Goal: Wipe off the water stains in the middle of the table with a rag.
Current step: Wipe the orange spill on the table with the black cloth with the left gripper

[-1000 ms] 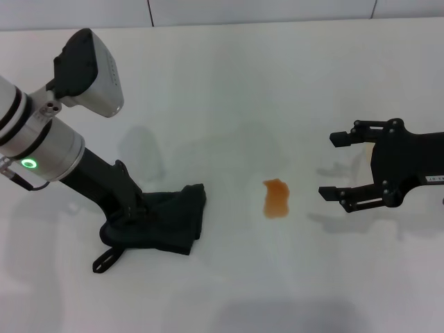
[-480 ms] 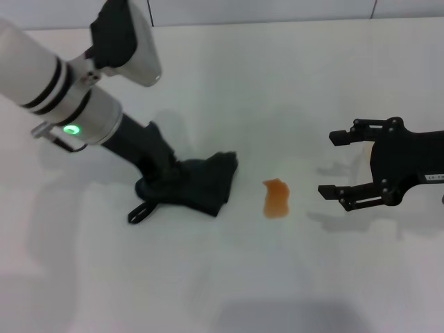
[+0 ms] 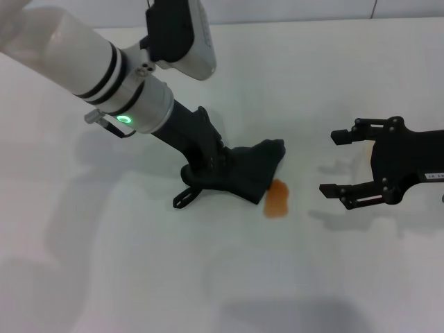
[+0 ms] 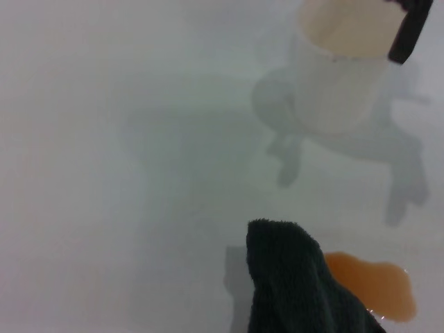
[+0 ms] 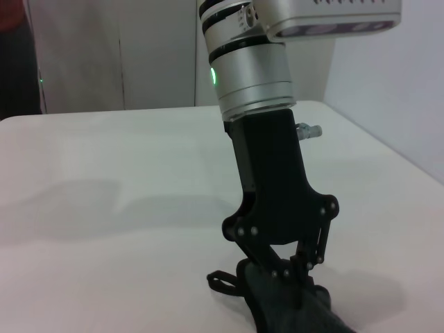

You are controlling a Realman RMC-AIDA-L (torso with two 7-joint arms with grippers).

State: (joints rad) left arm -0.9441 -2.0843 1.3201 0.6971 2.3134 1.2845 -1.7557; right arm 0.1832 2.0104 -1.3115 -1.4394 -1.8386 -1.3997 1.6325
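Since a second ago, the left gripper (image 3: pixel 208 173) has carried the soft, dark, thick-folded rag (image 3: pixel 246 173) across the broad white smooth surface (image 3: pixel 208 277) from the robot's left toward the middle, so that the cloth's leading edge now reaches, and just overlaps, the small orange-brown oblong water stains (image 3: pixel 279 199). Its jaws are clenched on the rag's bunched rear end and hold it at a slant, with the free folds hanging just above the surface ahead of the arm; the small loop tab (image 3: pixel 184 198) sticks out behind. That low, tilted hold appears chosen so the cloth, not the metal, meets the liquid.

Most of the blotch is uncovered and looks wet in the left wrist view, where the rag's corner (image 4: pixel 291 277) hangs just beside it (image 4: pixel 374 284). By my judgement the wipe itself has not yet begun.

On the robot's right, the right gripper (image 3: pixel 340 163) hovers near the stain with jaws spread wide and nothing between them, apparently parked out of the way. A white paper cup (image 4: pixel 340 76) stands farther off.
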